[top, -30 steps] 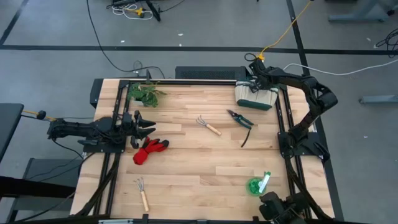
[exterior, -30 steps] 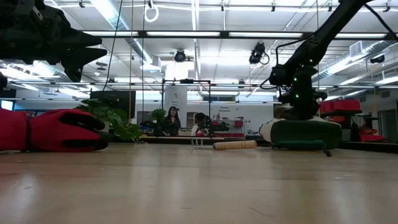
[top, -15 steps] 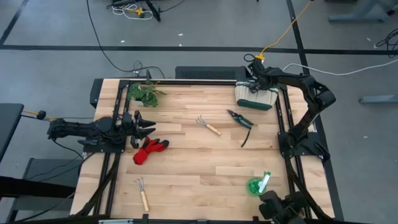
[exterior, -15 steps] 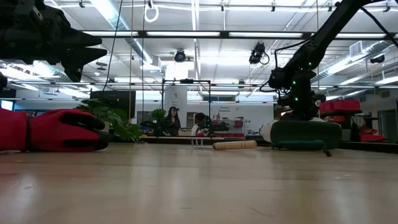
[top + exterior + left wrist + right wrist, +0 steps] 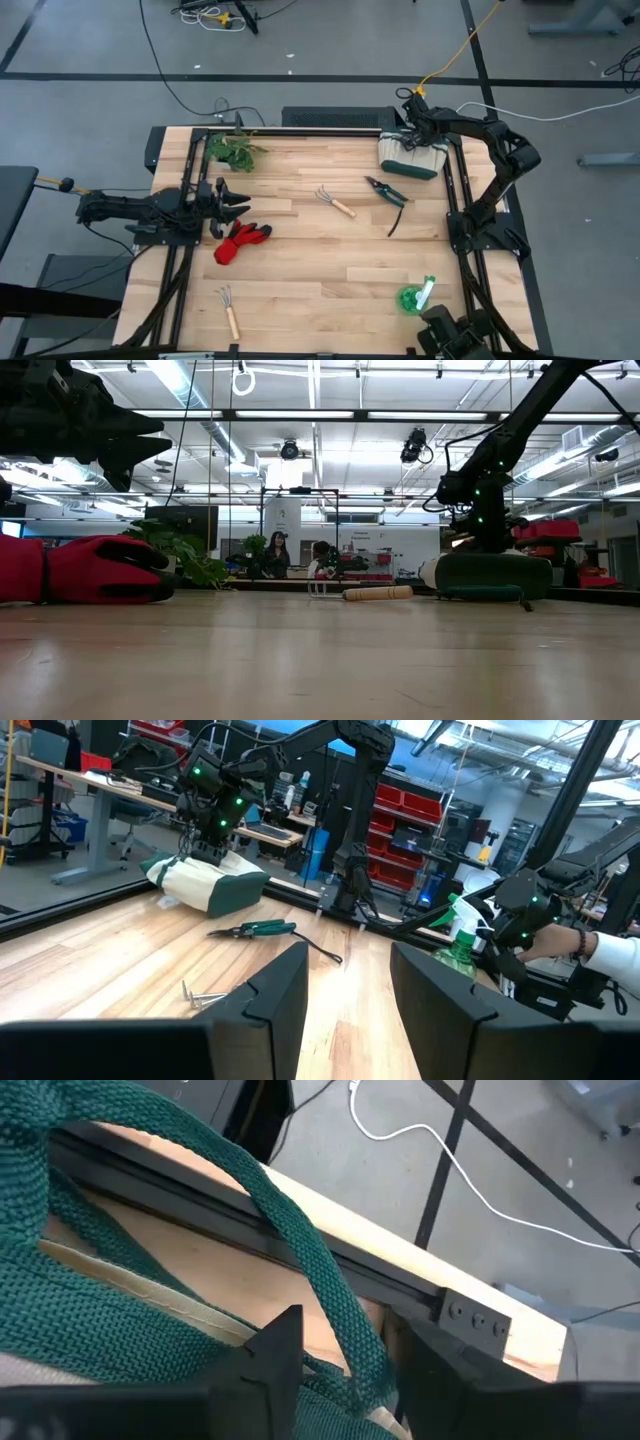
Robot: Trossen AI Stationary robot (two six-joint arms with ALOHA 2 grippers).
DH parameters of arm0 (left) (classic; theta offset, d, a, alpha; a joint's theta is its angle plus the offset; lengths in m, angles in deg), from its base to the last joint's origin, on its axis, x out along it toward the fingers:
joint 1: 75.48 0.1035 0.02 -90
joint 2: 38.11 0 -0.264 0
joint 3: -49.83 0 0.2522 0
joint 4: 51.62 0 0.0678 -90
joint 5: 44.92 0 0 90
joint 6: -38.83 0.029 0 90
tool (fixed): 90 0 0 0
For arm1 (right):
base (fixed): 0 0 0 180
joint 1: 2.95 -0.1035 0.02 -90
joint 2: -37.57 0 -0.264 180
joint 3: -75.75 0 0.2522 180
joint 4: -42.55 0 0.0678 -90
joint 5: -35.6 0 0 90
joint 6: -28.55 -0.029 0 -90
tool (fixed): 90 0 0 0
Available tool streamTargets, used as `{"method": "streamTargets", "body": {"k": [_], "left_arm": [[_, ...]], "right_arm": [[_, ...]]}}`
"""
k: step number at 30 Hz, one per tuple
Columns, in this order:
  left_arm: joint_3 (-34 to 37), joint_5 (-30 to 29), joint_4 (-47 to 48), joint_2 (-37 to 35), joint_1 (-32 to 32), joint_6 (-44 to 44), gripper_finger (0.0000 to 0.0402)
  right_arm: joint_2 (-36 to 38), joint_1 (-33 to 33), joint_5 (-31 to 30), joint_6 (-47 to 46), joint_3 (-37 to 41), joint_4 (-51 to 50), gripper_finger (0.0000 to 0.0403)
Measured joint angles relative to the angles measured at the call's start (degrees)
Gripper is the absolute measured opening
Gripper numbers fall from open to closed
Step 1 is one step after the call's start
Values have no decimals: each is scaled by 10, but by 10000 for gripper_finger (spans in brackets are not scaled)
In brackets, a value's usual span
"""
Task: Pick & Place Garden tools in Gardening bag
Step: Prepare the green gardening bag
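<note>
The cream-white gardening bag with green trim lies at the table's far right; it also shows in the low view. My right gripper is open just above it, with a green loop handle running between its fingers. My left gripper is open at the left, above and just beyond the red gloves. The pruning shears and one rake lie mid-table. A second rake lies near left. The green round piece with white handle lies near right. My right gripper has the bag's green loop handle passing through the gap between its two open fingers, which come from above. Whether a finger touches the strap, I cannot tell. The bag rests on the table.
A leafy plant lies at the far left corner. Black frame rails run along the table's left and right sides and far edge. Bare wood lies in the middle and near part. People show in the room beyond the table.
My right gripper has shifted slightly above the bag, coming down a little. The bag and the tools have stayed where they were.
</note>
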Motion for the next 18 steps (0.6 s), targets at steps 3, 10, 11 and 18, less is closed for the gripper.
{"method": "streamTargets", "body": {"k": [3, 10, 11, 18], "left_arm": [[0, 0, 0, 0, 0, 0, 151], [0, 0, 0, 0, 0, 0, 151], [0, 0, 0, 0, 0, 0, 151], [0, 0, 0, 0, 0, 0, 151]], "right_arm": [[-8, 0, -1, 0, 0, -14, 94], [-18, 2, 15, 0, 0, -17, 13], [-18, 1, 15, 0, 0, -18, 13], [-16, 0, 7, 0, 0, -27, 4]]}}
